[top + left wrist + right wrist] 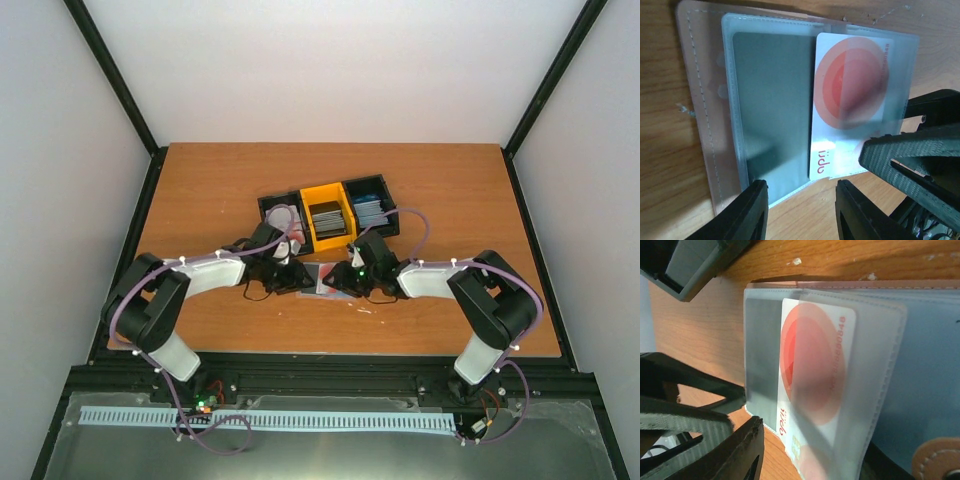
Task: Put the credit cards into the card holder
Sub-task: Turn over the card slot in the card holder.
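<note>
The card holder (325, 278) lies open on the table between both grippers: pink leather (695, 100) with clear sleeves. A dark grey card (772, 100) sits in one sleeve. A white card with red blotches (850, 95) is partly inside the neighbouring sleeve, and its left long side sticks out, as the right wrist view (812, 370) also shows. My left gripper (802, 210) is open and empty over bare wood at the holder's near edge. My right gripper (810, 465) has its jaws apart around the white card's near end, and one of its fingers (900, 155) overlaps the card's corner.
A three-compartment tray (300, 197) stands just behind the holder. Its yellow middle bin (328, 218) holds dark cards and its right bin holds blue cards (368, 210). A corner of the tray (690, 265) is close to the right gripper. White walls surround the table.
</note>
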`<state>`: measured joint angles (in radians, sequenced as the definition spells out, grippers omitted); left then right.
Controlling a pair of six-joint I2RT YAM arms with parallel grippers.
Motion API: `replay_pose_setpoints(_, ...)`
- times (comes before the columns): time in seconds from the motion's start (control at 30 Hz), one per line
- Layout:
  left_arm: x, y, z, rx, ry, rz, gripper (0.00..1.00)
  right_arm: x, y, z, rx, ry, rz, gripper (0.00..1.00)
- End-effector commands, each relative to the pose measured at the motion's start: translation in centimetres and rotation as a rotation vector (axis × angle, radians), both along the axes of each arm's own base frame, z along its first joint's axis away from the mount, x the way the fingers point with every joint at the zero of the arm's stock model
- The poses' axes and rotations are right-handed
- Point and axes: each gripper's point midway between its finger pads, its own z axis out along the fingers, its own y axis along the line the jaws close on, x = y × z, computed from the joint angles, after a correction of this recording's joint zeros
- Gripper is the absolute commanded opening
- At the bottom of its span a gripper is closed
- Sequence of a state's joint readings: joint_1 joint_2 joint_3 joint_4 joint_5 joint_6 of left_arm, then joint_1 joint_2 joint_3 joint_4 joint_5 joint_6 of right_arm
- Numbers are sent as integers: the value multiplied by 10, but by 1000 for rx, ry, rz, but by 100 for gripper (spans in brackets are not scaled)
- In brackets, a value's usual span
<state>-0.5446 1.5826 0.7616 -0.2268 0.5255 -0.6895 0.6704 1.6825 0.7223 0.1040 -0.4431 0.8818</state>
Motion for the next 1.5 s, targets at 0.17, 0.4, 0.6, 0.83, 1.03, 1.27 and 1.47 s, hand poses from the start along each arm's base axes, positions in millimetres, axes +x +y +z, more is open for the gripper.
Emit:
replay_pose_setpoints(0.17, 25, -26, 19, -81, -52, -35, 27, 2, -2, 3, 64, -17, -13, 43)
replay_pose_setpoints(0.4, 22, -22, -13, -23, 67, 10, 26, 2, -5, 3, 67, -18, -24, 47)
replay_pose_setpoints(0.6, 20, -29, -18, -52, 103, -7, 26, 1, -5, 3, 86, -23, -25, 48)
replay_pose_setpoints(0.83, 18, -48, -11, -149, 103, -97, 23, -1, -4, 3, 107, -26, -22, 48)
replay_pose_setpoints(1.03, 19, -58, 2, -201, 51, -168, 23, 0, -3, 5, 109, -35, -20, 48)
replay_pose_setpoints(1.27, 24, -73, 13, -241, -9, -235, 25, 3, -3, 11, 107, -60, -12, 50)
replay_pose_setpoints(1.47, 26, -77, 11, -231, -10, -238, 26, 2, -4, 15, 106, -69, -11, 52)
